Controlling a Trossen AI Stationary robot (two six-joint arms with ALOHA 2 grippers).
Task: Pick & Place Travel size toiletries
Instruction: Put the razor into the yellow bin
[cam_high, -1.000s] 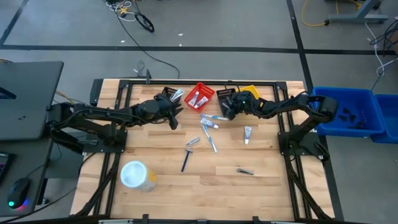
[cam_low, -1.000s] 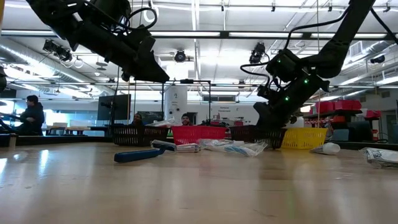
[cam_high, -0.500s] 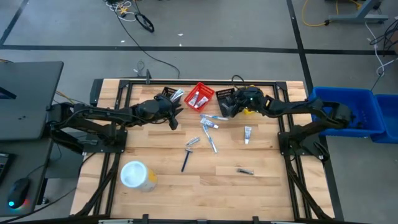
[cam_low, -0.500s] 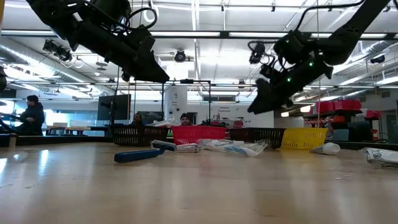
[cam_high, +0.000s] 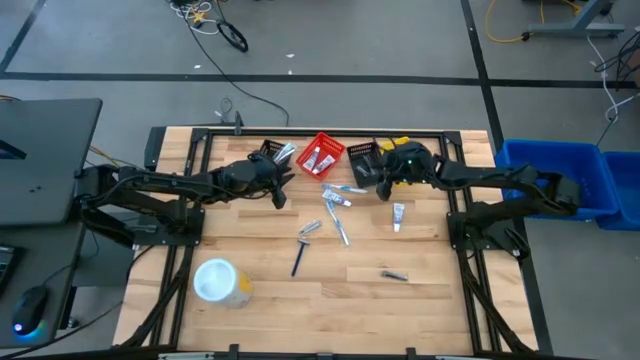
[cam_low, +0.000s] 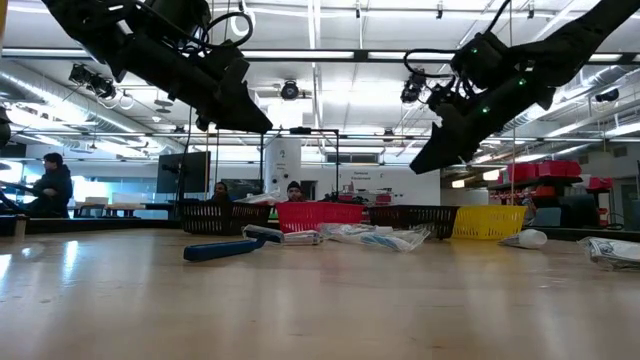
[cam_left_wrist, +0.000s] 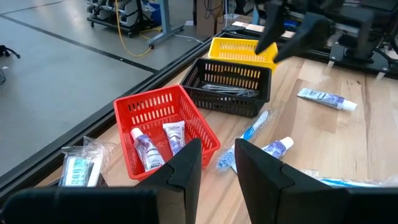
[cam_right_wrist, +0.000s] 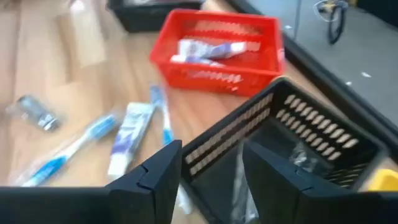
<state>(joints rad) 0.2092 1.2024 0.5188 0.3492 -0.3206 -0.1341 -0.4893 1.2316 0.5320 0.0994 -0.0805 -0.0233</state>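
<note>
Small white and blue tubes (cam_high: 335, 197), toothbrushes (cam_high: 347, 188) and razors (cam_high: 300, 256) lie loose on the wooden table, with one tube (cam_high: 398, 213) and a dark stick (cam_high: 393, 275) further right. Two tubes lie in the red basket (cam_left_wrist: 155, 140). A silvery sachet (cam_right_wrist: 301, 158) lies in the black basket (cam_high: 362, 158). My left gripper (cam_high: 278, 182) hovers open and empty left of the red basket (cam_high: 322, 155); its own view (cam_left_wrist: 217, 168) shows the gap. My right gripper (cam_high: 380, 183) hovers open and empty above the black basket's near side, also seen in its wrist view (cam_right_wrist: 211, 180).
A yellow basket (cam_high: 400, 148) stands right of the black one, and another black basket (cam_high: 272, 152) holding packets at the far left. A white-lidded tub (cam_high: 220, 282) stands near the front left. A blue bin (cam_high: 560, 180) is beyond the table's right edge. People show in the room behind (cam_low: 50, 185).
My right gripper has risen from the black basket and drifted a little toward the table's right edge, ending well above the basket rim. My left arm has kept still.
</note>
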